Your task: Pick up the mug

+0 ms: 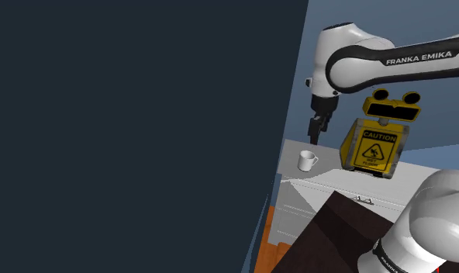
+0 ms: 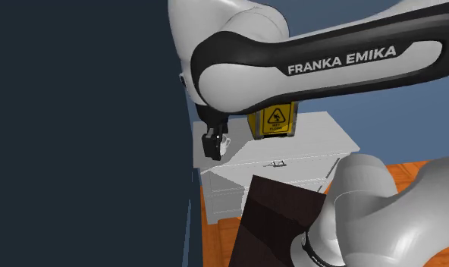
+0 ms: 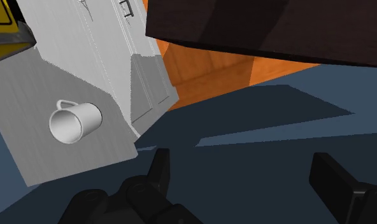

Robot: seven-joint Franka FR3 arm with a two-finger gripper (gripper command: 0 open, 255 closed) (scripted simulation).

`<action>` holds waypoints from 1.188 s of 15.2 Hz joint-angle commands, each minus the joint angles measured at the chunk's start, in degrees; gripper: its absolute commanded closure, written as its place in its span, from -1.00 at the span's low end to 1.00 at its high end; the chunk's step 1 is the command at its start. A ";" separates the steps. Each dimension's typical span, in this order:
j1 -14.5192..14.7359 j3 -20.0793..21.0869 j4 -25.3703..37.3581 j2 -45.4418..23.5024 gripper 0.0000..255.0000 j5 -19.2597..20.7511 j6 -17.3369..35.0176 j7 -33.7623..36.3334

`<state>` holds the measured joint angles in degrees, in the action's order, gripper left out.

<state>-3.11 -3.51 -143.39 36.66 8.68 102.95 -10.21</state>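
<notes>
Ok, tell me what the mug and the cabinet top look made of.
The mug is plain white and smooth, no pattern; possibly ceramic, not certain. The cabinet top is pale grey with fine streaks, perhaps brushed metal.

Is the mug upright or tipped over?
Upright. The white mug stands on its base on the grey cabinet top, rim up; the wrist view looks down into its open mouth.

You get bare grey cabinet top [image 1: 333,174] around the white mug [image 1: 307,160] mid-frame in the shoulder view, yellow caution sign [image 1: 373,145] near on its right, dark wall [image 1: 135,132] closing the left half
</notes>
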 commanded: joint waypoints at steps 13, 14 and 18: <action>-5.43 -11.44 -0.67 -23.08 -1.00 3.31 26.76 -7.47; -5.67 -12.17 -0.10 -25.17 -1.00 2.98 28.47 -8.21; -6.63 -14.68 2.92 -33.90 -1.00 0.41 34.76 -11.85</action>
<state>-9.49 -17.61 -141.10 4.87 9.80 136.04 -21.14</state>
